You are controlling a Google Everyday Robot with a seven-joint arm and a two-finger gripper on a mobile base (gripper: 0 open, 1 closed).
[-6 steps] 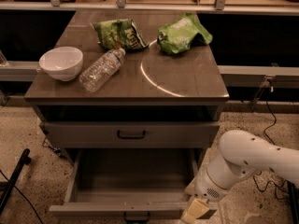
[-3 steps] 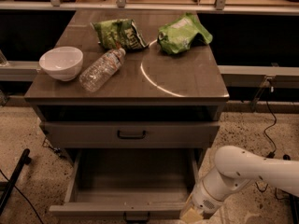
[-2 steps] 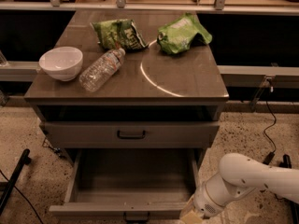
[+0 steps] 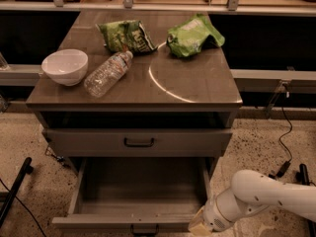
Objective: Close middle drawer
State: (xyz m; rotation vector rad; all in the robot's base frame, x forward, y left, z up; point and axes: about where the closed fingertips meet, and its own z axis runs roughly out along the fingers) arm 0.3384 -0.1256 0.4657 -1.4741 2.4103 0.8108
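The middle drawer [image 4: 140,191] is pulled far out at the bottom of the camera view. Its deep box is bare. Its flat front [image 4: 98,222] runs along the frame's lower edge, with the small dark bar handle [image 4: 144,229] partly cut off. My gripper [image 4: 199,226] sits low at the drawer's right front corner, close to the front panel; whether it touches is unclear. The white arm [image 4: 266,196] reaches in from the right.
Above the open drawer is a shut drawer [image 4: 138,142] with a like handle. On the cabinet top [image 4: 197,83] lie a white bowl [image 4: 64,66], a plastic bottle [image 4: 106,74] and two green chip bags [image 4: 126,35] [image 4: 193,35]. A cable [image 4: 285,132] runs on the floor at right.
The arm has sunk lower. The gripper stays by the drawer's right front corner. The drawer has not visibly moved.
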